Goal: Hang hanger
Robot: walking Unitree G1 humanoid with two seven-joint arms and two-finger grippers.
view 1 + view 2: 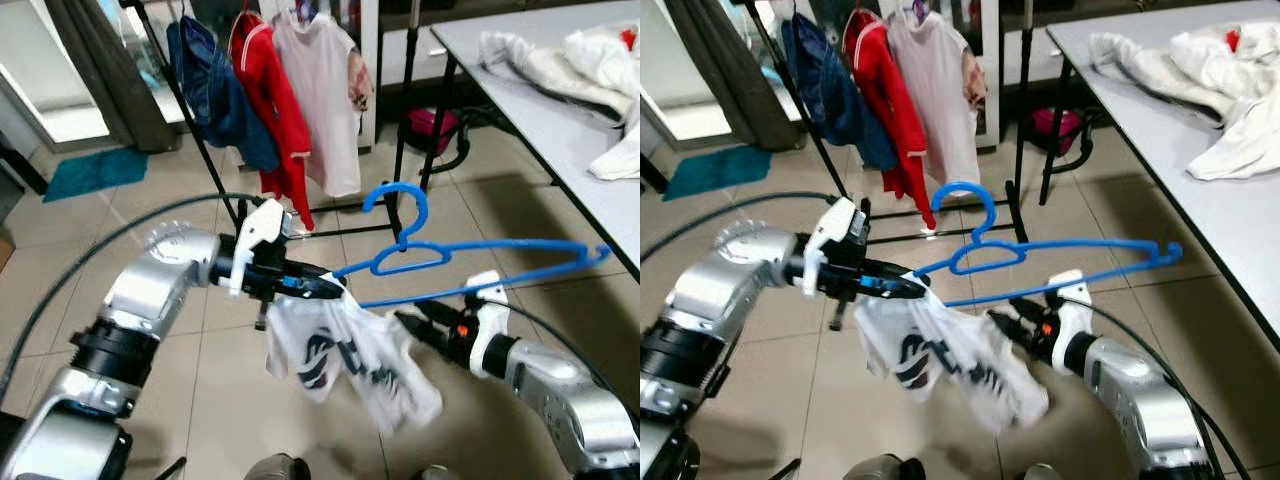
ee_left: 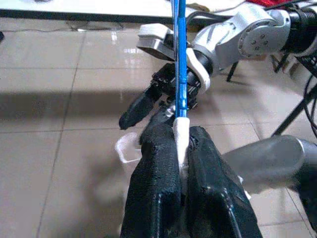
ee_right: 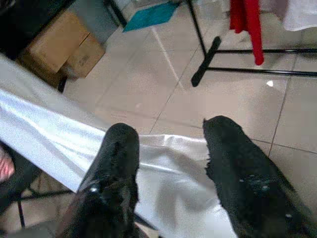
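Head view: mid-frame, the left gripper (image 1: 318, 287) pinches the blue hanger (image 1: 470, 255) at one end together with the white shirt (image 1: 350, 355) dangling below; the clothes rack (image 1: 250, 100) stands upper left.

Left wrist view: fingers (image 2: 158, 173) pressed together on hanger and cloth.

Right wrist view: the right gripper (image 3: 171, 144) is spread over the shirt. Best to seat the fabric before lifting the hook. The shirt's dark print is unreadable.

Hidden and blurred parts

You can't read the print on the blurred white garment (image 1: 350, 360); the rack's (image 1: 400, 130) top is cropped.
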